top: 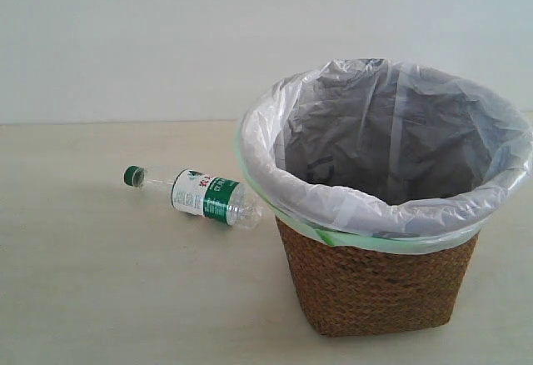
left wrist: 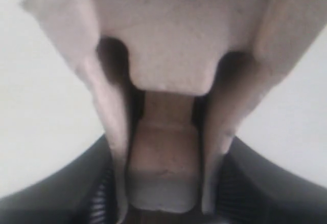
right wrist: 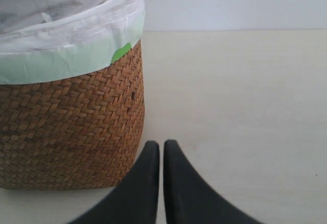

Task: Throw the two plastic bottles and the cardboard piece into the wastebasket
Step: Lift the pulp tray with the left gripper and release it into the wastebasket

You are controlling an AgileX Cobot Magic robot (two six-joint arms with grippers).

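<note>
A clear plastic bottle [top: 204,196] with a green cap and a white-green label lies on its side on the table, just left of the wastebasket [top: 375,286]. The wastebasket is brown wicker with a white bag liner, and nothing shows inside it. The grey-beige cardboard piece [left wrist: 168,55] fills the left wrist view. My left gripper [left wrist: 163,188] is shut on it, with a dark ridged finger [left wrist: 97,196] on each side. My right gripper [right wrist: 161,144] is shut and empty, well above the table beside the wastebasket's wicker wall [right wrist: 71,132]. Neither arm shows in the exterior view.
The light wooden table [top: 100,298] runs to a plain pale wall behind. The liner's green edge [right wrist: 61,63] folds over the basket rim.
</note>
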